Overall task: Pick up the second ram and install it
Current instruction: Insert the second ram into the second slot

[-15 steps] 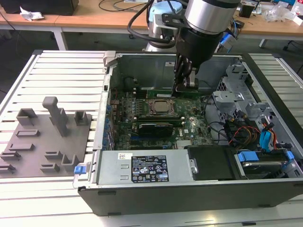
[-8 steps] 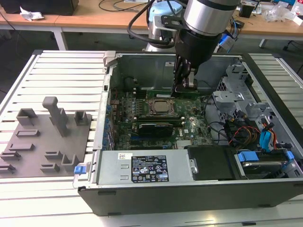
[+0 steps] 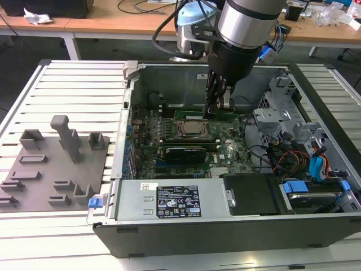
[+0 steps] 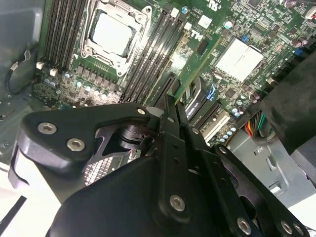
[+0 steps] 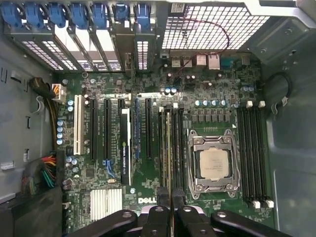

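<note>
At the exterior view's centre the gripper (image 3: 218, 107) has its jaws closed on the second ram (image 4: 196, 68); it stands edge-down over the motherboard (image 5: 148, 89) slots.

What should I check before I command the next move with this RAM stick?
1. Grip: gripper shut on the second ram: ok.
2. Line-up: in the first wrist view the stick's edge runs parallel to the memory slots beside the CPU socket: ok.
3. Which slot it sits over: cannot tell.
4. Slot end clips open: cannot tell.
5. Stick seated: cannot tell.
6. Coloured cable bundle lies at the board's far edge, away from those slots: ok.
</note>
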